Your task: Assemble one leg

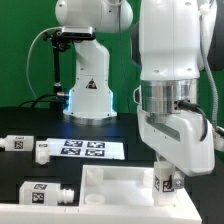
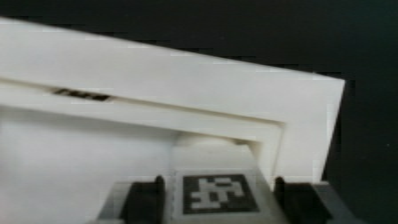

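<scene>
Holding the leg (image 1: 165,181) tight between its two fingers, the end effector (image 1: 166,178) kept it upright over the near right corner of the white panel (image 1: 115,186), seen from the exterior view. The leg (image 2: 217,190) showed its square tag inside the panel's (image 2: 107,150) raised rim. Two more legs (image 1: 45,194) (image 1: 30,147) lay on the black table (image 1: 130,128), near the marker board (image 1: 85,149).

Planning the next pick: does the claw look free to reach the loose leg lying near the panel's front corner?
Probably not yet: the claw is shut on a leg over the white panel. The loose leg itself lies uncovered.
</scene>
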### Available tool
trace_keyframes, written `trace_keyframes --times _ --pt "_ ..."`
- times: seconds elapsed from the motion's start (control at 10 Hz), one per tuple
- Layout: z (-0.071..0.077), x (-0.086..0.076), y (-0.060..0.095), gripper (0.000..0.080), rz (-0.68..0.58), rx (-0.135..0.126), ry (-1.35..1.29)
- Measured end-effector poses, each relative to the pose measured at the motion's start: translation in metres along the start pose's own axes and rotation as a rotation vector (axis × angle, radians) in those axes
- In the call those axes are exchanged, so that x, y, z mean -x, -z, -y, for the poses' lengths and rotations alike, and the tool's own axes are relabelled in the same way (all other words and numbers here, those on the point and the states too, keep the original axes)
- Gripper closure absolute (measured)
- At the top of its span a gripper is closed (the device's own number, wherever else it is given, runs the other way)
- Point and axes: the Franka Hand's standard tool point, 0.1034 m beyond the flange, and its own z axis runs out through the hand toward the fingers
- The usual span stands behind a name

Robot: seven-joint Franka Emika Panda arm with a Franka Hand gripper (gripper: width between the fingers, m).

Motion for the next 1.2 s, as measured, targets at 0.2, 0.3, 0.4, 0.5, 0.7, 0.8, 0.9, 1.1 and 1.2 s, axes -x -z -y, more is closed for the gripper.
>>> trace_keyframes --times 0.2,0.3,0.4,0.5,0.7,0.8,0.9,1.1,1.2 --pt "0.0004 0.0008 -0.0001 0.0512 0.011 -0.002 -0.15" --pt "0.0018 -0.0015 0.0005 0.0512 0.031 -0.007 -0.265" --pt "0.003 -0.004 0.0008 0.0512 0.052 -0.01 -0.428" --pt "0.0023 -0.0059 -0.0001 0.0512 0.054 -0.013 -0.582" --pt "0.0024 -0.0079 0.0006 0.0512 0.042 -0.016 -0.662" --pt "0.0024 -0.0081 0.0006 0.0512 0.038 -0.018 -0.657" --pt "0.0023 -0.0085 0.0005 0.0495 0.037 -0.018 -0.647" --pt "0.0022 -0.008 0.0002 0.0303 0.037 -0.018 -0.622" --pt "0.0027 -0.0055 0.0009 0.0189 0.038 -0.02 -0.616"
